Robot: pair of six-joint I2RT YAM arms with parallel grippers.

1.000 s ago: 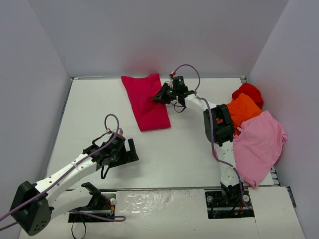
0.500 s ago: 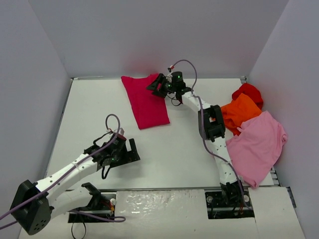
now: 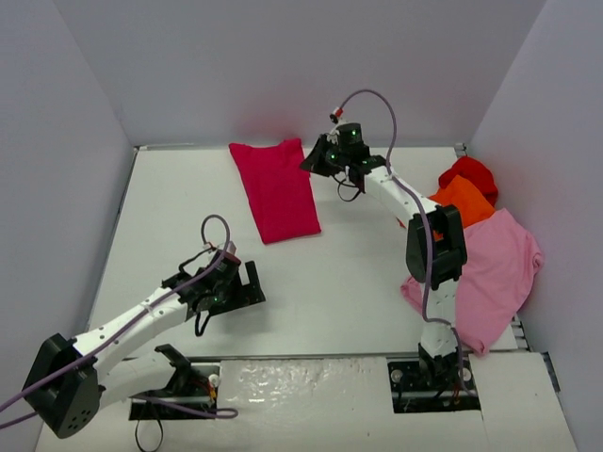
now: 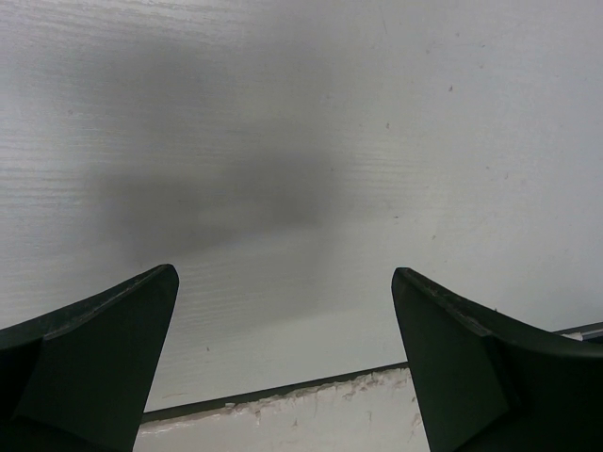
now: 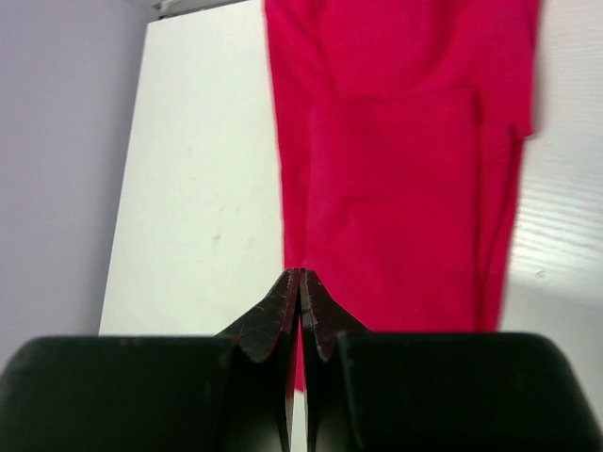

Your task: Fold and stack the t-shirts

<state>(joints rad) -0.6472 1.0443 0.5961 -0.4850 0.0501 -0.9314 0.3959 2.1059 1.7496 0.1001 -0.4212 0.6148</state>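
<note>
Raspberry-red t-shirt (image 3: 276, 188) lies folded in a long strip at the far middle-left of the worktop (image 3: 339, 273). Right gripper (image 3: 311, 162) sits just beside its far right edge; in the wrist view the jaws are pressed tip to tip with nothing between them, cloth beyond the tips. Left gripper (image 3: 252, 285) is low at near left, jaws spread wide over bare worktop. Piled at the right edge: bright red shirt (image 3: 468, 171) farthest, orange shirt (image 3: 462, 202) next, pale pink shirt (image 3: 490, 273) nearest, partly under the right arm.
</note>
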